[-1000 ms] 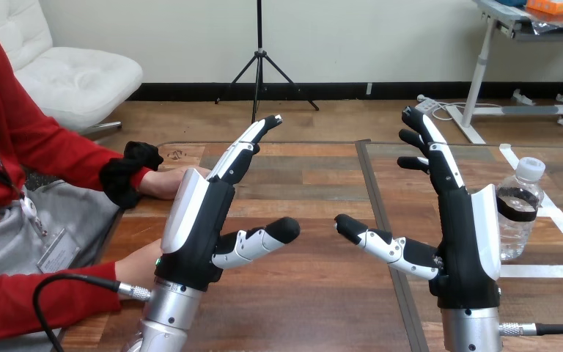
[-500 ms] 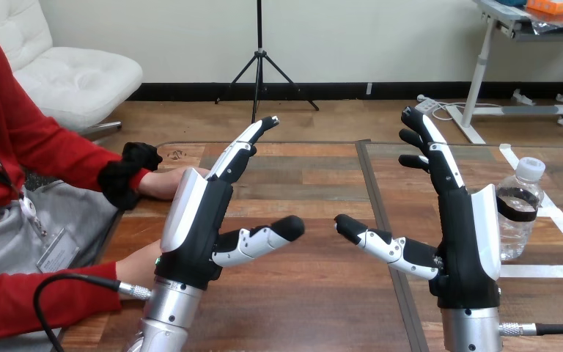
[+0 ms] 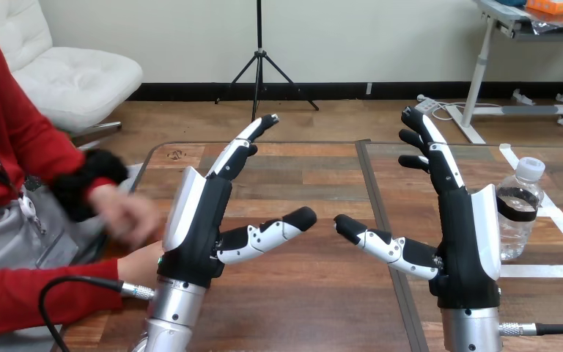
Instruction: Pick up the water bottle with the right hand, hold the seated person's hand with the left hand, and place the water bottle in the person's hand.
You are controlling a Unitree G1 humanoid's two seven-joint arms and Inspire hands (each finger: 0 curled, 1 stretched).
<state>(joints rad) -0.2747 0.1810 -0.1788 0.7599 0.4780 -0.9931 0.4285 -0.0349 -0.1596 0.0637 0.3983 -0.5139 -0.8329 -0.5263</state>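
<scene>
A clear water bottle with a white cap and a dark band stands upright at the table's right, just behind and to the right of my right hand. That hand is raised, open, fingers straight up and thumb pointing left, apart from the bottle. My left hand is raised at centre left, open too, its thumb stretched toward the right. One of the person's hands hovers blurred off the table's left edge, beside my left hand and apart from it. Their other hand rests low on the table behind my left forearm.
The wooden table carries a dark seam down its middle. White tape lines mark a square around the bottle at the right. Bare tabletop lies between and beyond my two hands.
The person's upper hand has lifted off the table's far left and swung toward them and down. My left thumb has stretched further right. My right hand and the bottle are unmoved.
</scene>
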